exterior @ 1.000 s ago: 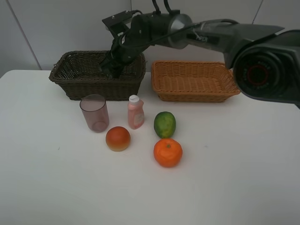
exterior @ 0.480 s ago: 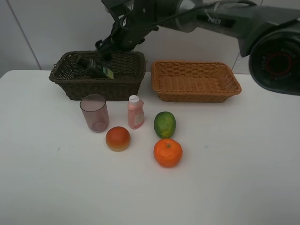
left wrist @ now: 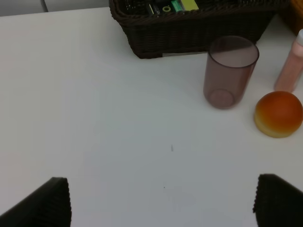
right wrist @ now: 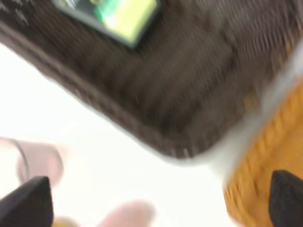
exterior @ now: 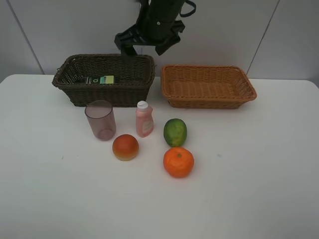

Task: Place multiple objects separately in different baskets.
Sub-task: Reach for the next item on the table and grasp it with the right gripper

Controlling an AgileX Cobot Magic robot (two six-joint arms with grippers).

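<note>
1. The right pincer (exterior: 144,46) hangs high over the back edge of the dark basket (exterior: 109,93). Its tips are wide apart and it holds nothing.
2. A small green and yellow packet lies in the dark basket. I see nothing in the light basket (exterior: 209,103).
3. The left pincer (left wrist: 165,202) is wide open too, high over the table (left wrist: 118,123), and holds nothing.
4. In front of the baskets sit the cup (exterior: 100,120), the pink bottle (exterior: 144,119), the red fruit (exterior: 125,147), the green fruit (exterior: 175,132) and the orange (exterior: 178,162).
5. The cup and pink bottle stand straight up. The fruits are round.
6. The cup and red fruit lie just ahead of the left pincer, so I think that arm is nearer to them.
7. For the right pincer, everything lies down low and toward the front. The green fruit and orange are the ones most on its side.
</note>
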